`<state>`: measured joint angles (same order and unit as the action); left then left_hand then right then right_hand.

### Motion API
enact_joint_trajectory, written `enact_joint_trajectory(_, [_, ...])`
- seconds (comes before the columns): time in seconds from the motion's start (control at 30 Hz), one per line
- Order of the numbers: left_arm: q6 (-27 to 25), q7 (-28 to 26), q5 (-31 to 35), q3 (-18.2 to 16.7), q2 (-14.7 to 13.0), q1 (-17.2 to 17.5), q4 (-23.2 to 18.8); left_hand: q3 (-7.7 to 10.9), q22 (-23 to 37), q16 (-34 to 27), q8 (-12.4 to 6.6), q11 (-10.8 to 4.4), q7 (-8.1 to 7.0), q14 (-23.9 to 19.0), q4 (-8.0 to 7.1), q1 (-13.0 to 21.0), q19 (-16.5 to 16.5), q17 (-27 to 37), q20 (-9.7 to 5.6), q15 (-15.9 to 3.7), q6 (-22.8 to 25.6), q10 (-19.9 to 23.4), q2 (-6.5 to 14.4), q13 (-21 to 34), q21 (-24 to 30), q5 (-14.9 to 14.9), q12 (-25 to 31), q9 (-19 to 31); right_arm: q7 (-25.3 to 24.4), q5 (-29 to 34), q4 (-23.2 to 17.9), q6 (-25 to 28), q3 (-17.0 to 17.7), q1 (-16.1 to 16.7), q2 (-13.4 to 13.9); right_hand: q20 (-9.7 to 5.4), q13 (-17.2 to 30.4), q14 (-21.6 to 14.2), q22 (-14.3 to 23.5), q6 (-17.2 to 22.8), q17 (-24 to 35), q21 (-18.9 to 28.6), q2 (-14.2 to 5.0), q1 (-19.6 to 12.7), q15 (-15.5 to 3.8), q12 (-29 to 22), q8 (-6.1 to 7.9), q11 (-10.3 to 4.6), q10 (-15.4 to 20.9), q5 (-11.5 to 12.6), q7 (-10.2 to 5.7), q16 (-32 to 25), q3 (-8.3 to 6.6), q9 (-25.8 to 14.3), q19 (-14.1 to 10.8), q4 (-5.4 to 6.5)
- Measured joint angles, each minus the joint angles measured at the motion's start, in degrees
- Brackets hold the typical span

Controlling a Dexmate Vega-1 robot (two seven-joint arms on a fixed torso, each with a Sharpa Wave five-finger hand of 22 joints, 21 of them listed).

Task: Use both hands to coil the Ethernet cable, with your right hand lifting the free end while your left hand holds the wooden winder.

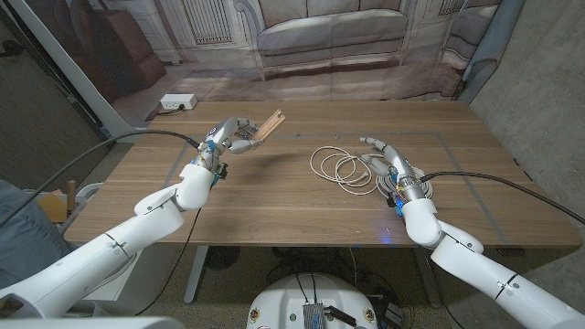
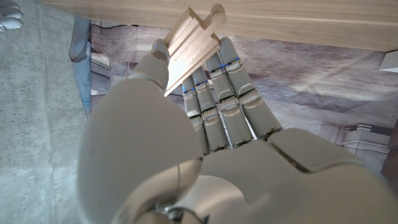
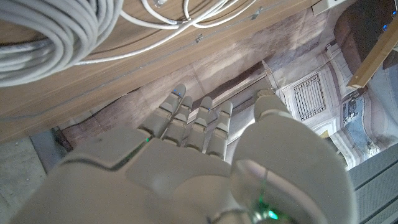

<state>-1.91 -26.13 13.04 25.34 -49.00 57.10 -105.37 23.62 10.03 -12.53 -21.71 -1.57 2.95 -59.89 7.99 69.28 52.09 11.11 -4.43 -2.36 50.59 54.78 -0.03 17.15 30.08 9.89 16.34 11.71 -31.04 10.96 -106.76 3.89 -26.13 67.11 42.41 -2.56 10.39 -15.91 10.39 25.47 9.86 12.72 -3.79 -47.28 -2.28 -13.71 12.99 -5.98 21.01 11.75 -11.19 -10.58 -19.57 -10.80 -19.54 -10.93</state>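
My left hand (image 1: pixel 226 139) is raised over the table's far left part and grips the pale wooden winder (image 1: pixel 272 123), which sticks out past its fingers. In the left wrist view the winder (image 2: pixel 193 43) sits between the thumb and the fingers (image 2: pixel 227 93). The grey Ethernet cable (image 1: pixel 340 166) lies on the table (image 1: pixel 274 206) in loose loops, with a tighter bundle (image 1: pixel 395 183) beside them. My right hand (image 1: pixel 388 159) hovers over that bundle, fingers stretched out and holding nothing. The right wrist view has the bundle (image 3: pixel 37 37) and thin loops (image 3: pixel 186 15) beyond the straight fingers (image 3: pixel 193 121).
A white box (image 1: pixel 178 102) lies on the table's far left corner. A backdrop with a printed sofa (image 1: pixel 329 37) hangs behind the table. The winder (image 3: pixel 379 59) also appears at the edge of the right wrist view.
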Motion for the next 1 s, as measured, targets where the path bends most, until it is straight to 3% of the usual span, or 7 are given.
enact_joint_trajectory(0.3, [-1.0, -0.5, 0.4, -0.6, 0.5, 1.0, -1.3, 0.00, 0.0, 0.0, -0.11, -0.06, 0.00, 0.0, 0.00, 0.0, 0.0, 0.0, 0.00, 0.00, 0.0, 0.1, 0.0, 0.0, 0.0, -0.1, 0.0, 0.0, 0.0, 3.6, -3.0, 5.5, -1.1, 0.3, 2.4, 0.09, 0.0, 0.0, 0.2, 1.4, 0.0, -0.1, 1.15, -6.2, 0.00, 0.7, -0.29, -1.94, -0.9, 0.0, -1.41, 0.2, -0.54, 0.0, -0.3, 0.27])
enact_joint_trajectory(1.0, [-5.0, -1.7, 1.0, -1.6, 1.1, 3.9, -5.4, 0.00, 0.0, 0.2, -0.14, -0.09, -0.29, -0.4, 0.00, 0.0, 0.2, 0.0, -0.19, -0.41, 0.3, 0.7, 0.0, 0.0, 0.0, -0.5, -0.7, -0.1, 4.3, 11.9, -5.0, 15.7, -5.5, -1.8, 5.5, 0.10, 0.0, 0.3, 0.2, 4.5, 0.2, -0.4, 0.75, -10.0, -0.18, 0.9, -0.28, -3.47, -1.0, 0.0, -1.49, 0.2, -0.19, -0.3, -0.3, 0.91])
